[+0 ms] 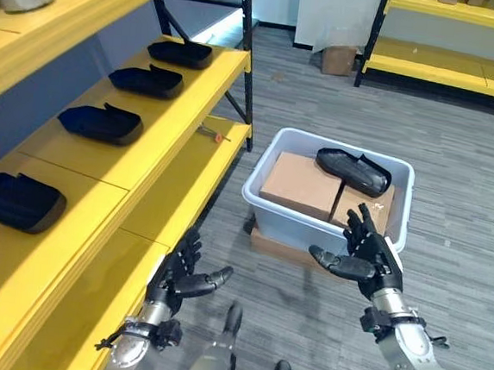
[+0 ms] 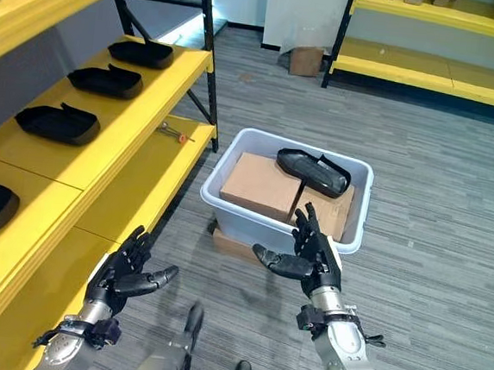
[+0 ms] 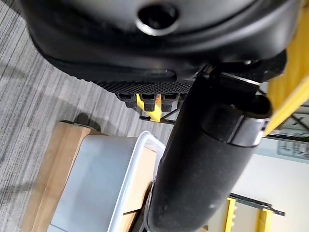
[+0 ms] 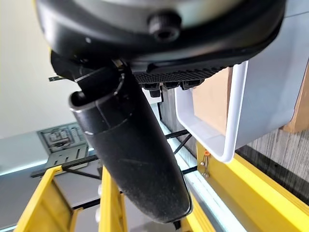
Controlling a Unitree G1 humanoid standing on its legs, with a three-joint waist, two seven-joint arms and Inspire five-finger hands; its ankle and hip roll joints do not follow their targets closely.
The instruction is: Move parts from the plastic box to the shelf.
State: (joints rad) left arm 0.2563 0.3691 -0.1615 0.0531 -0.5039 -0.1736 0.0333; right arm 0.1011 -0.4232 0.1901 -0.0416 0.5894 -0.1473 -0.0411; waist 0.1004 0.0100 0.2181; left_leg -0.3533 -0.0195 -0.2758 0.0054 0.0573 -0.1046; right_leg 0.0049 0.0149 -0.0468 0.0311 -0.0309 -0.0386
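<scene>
One black moulded plastic part (image 1: 354, 171) lies atop brown cardboard boxes (image 1: 302, 184) in the pale grey plastic box (image 1: 288, 226) on the floor, four more on the yellow metal shelf (image 1: 160, 134) at left — right hand (image 1: 368, 252) and left hand (image 1: 183, 270) hover empty, fingers spread.

The plastic box (image 1: 291, 219) before me is pale grey-white and open-topped, sitting on the grey floor atop a flat brown slab, just beside the low end of the yellow shelf (image 1: 161, 130). Inside it lie brown cardboard cartons, and across them rests one black part (image 1: 353, 171) — long, glossy, shell-shaped, lying on its side toward the far wall of the box. Four more black parts (image 1: 102, 124) of the same kind sit in a row along the upper yellow board — spaced apart, each lying flat, hollow side up.
</scene>
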